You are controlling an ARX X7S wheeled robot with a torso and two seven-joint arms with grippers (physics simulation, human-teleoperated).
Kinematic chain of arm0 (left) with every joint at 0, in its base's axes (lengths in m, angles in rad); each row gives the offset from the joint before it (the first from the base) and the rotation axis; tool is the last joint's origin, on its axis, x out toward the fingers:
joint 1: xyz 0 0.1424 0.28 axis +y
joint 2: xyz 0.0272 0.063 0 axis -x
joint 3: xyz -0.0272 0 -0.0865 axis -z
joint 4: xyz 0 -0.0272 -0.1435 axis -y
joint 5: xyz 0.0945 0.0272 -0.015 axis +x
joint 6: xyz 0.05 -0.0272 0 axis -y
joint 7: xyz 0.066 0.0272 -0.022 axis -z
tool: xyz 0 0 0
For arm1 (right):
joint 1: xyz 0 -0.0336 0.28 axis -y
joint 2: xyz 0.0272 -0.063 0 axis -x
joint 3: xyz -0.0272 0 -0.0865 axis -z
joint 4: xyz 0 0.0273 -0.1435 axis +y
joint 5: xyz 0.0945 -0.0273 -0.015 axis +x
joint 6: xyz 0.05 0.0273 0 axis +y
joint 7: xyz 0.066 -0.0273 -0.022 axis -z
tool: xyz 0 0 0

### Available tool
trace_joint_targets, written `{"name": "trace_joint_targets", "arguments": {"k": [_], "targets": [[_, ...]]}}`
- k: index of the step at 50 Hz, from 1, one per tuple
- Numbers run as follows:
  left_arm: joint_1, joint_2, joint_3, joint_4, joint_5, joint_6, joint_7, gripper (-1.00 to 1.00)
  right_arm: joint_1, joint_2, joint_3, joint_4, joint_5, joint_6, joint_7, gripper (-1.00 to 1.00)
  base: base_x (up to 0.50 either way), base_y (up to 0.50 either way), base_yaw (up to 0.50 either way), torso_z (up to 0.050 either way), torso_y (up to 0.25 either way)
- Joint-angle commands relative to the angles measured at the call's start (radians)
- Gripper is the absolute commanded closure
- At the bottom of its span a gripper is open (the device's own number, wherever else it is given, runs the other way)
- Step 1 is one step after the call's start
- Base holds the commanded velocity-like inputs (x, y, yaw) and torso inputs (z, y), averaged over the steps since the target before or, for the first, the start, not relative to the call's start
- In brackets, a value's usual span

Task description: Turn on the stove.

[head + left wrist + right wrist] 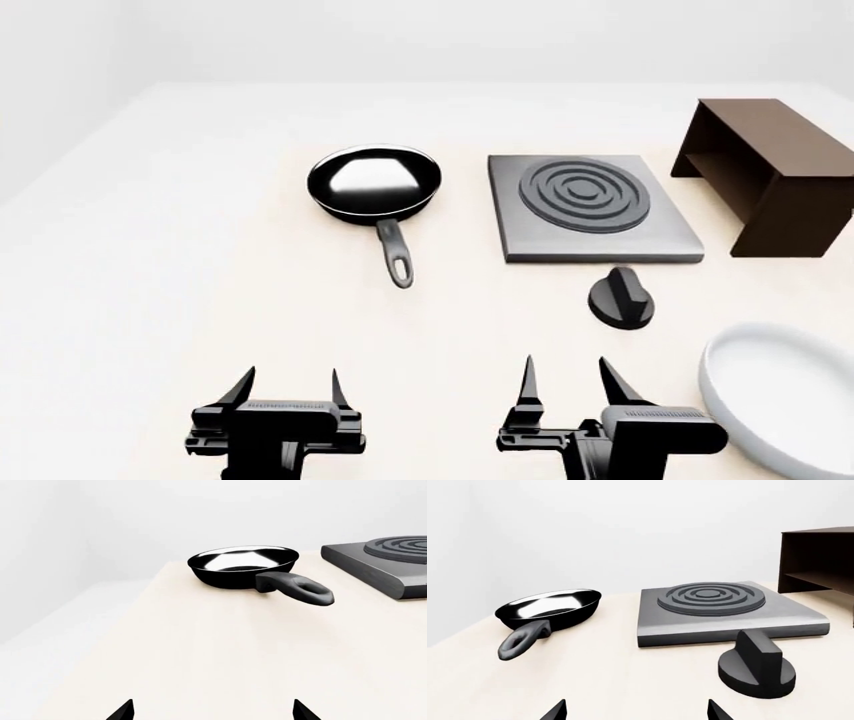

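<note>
Black frying pan (374, 182) and white bowl (787, 405) sit empty; both end effectors gape open, holding nothing.

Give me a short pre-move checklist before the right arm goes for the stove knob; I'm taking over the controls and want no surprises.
1. Knob in view and unobstructed: ok, it sits on the table in front of the stove, apart from it.
2. Right gripper open and empty: ok, fingertips spread, nothing between them.
3. Left gripper out of the way: ok, open and off to the left, near nothing.
4. Frying pan clear of the path: ok, it lies left of the stove.
5. White bowl near the right arm: not ok, close beside it; watch the elbow.
6. Knob's current on/off setting: cannot tell, no markings visible.
</note>
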Motion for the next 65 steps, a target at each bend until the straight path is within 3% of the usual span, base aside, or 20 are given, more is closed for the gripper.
{"name": "trace_joint_targets", "arguments": {"k": [1,7,35,48,57,65], "targets": [[-0.004,0.007,-0.015,0.005,-0.007,0.007,0.021,-1.0,0.002,-0.007,0.006,0.006,-0.008,-0.009,-0.019,-1.0,0.5,0.0,0.0,0.0,0.0],[-0.006,0.004,-0.011,0.004,-0.01,0.006,0.017,-1.0,0.007,-0.01,0.004,0.005,-0.018,-0.002,0.002,-1.0,0.44,0.0,0.0,0.0,0.0],[-0.009,-0.007,0.004,0.001,-0.021,0.012,-0.003,-1.0,0.062,0.008,-0.012,-0.042,-0.027,0.073,0.053,-1.0,0.0,0.0,0.0,0.0,0.0],[-0.013,-0.012,0.01,-0.004,-0.027,0.013,-0.009,-1.0,0.202,-0.01,0.005,0.156,-0.012,0.063,0.051,-1.0,0.0,0.0,0.0,0.0,0.0],[-0.016,-0.015,0.015,-0.009,-0.03,0.016,-0.014,-1.0,0.203,0.014,0.027,0.076,0.009,0.112,0.079,-1.0,0.0,0.0,0.0,0.0,0.0],[-0.013,-0.018,0.019,-0.008,-0.031,0.02,-0.021,-1.0,0.229,0.003,0.028,0.148,0.016,0.087,0.075,-1.0,0.0,0.0,0.0,0.0,0.0]]}}
